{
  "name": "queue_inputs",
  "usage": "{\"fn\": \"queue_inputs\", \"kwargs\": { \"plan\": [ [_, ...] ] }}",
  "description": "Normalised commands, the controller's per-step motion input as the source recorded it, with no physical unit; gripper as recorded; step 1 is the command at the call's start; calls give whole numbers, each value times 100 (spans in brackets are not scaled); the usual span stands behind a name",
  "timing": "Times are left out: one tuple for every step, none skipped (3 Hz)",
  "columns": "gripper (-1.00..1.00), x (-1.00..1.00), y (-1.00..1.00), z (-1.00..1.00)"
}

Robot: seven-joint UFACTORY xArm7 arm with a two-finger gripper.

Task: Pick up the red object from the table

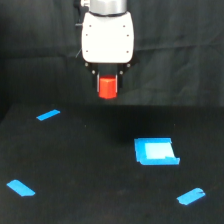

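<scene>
My hand (107, 82) is clamped on the red object (107, 88), which hangs between my fingers, clear above the black surface (80, 165). A blue square piece (155, 151) lies on it below me, toward the exterior view's right.

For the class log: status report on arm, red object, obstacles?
Gripper shut on red object, lifted above table. Blue square piece below, apart. Nothing in the way.
</scene>
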Motion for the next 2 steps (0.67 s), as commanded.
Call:
{"fn": "queue_inputs", "kwargs": {
  "plan": [
    [-98, -4, -3, 14],
    [-98, -3, -3, 11]
  ]
}}
